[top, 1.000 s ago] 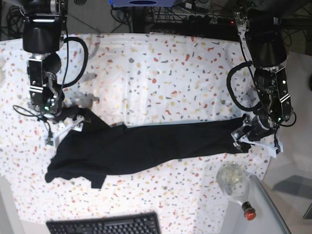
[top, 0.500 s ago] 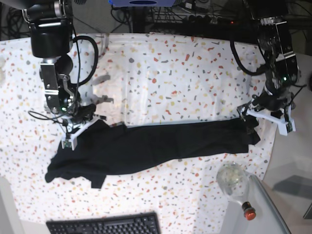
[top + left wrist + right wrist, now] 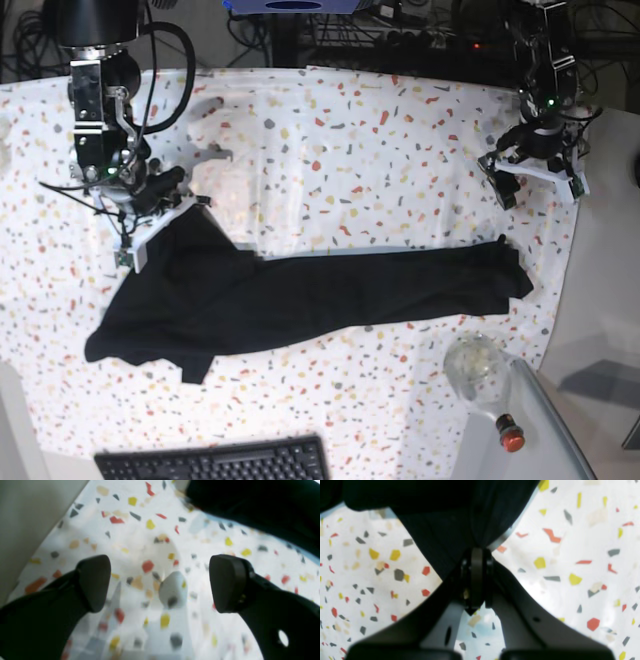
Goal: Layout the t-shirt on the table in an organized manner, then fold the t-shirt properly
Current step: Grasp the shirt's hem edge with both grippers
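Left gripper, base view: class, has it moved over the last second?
Yes. The left gripper has let go of the t-shirt end and drawn away toward the table's far edge, away from the glass bottle.

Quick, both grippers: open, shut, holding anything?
Left gripper: open, empty, above the table.
Right gripper: shut on the t-shirt.

You're looking at the right end effector [image 3: 477,555] with its jaws pressed together on a bunched fold of the black t-shirt [image 3: 440,512]. The fabric rises from the pinch and spreads across the top, above the speckled counter [image 3: 582,555].
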### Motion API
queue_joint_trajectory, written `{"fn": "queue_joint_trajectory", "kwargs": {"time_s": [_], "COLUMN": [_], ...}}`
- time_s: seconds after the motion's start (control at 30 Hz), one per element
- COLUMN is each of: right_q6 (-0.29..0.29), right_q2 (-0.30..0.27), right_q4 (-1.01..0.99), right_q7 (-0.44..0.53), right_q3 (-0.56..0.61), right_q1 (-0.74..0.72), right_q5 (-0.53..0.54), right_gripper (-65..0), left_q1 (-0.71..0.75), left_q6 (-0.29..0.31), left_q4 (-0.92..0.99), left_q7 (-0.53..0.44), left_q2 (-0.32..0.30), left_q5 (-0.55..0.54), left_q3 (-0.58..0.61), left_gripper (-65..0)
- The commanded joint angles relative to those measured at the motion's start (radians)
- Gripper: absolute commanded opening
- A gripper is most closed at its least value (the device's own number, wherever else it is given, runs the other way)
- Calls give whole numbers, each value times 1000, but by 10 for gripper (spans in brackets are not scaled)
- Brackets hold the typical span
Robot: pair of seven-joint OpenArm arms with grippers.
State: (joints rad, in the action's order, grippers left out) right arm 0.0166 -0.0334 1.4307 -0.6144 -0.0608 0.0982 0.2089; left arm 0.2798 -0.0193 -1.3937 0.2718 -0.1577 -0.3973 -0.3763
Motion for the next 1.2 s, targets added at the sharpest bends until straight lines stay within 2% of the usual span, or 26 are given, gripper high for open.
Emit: {"fn": "queue_joint_trajectory", "kwargs": {"time_s": [0.0,0.1,0.17,0.37,0.6,0.73,0.8,0.87,1.07,1.1,1.17], "right_q6": [4,4,4,4,4,4,4,4,4,4,4], "right_q2": [-4,-4,-4,-4,-4,-4,-4,-4,-4,-4,-4], "right_q4": [14,14,14,17,17,17,17,17,17,17,18], "right_q7": [12,12,12,12,12,12,12,12,12,12,12], "right_q3": [0,0,0,0,0,0,0,0,0,0,-6], "right_q1": [-8,-2,-1,-1,-2,-8,-8,-10,-7,-4,-1], "right_q5": [1,1,1,1,1,1,1,1,1,1,1], "right_gripper": [-650,-650,-650,-650,-650,-650,-650,-650,-650,-650,-650], "left_q1": [-30,-84,-118,-182,-195,-212,-221,-235,-273,-273,-271], "left_q6": [8,9,9,8,8,8,9,9,23,23,23], "left_q4": [-9,9,29,104,133,139,156,175,222,225,221], "left_q7": [-38,-36,-36,-36,-36,-36,-36,-36,-32,-30,-30], "left_q2": [-13,-18,-26,-95,-90,-85,-85,-85,-87,-85,-85], "left_q5": [-1,1,2,13,258,278,278,278,271,271,269], "left_q3": [-2,10,59,211,230,233,234,237,326,325,325], "left_gripper": [-63,-64,-64,-64,-66,-76,-135,-229,-441,-489,-637]}}
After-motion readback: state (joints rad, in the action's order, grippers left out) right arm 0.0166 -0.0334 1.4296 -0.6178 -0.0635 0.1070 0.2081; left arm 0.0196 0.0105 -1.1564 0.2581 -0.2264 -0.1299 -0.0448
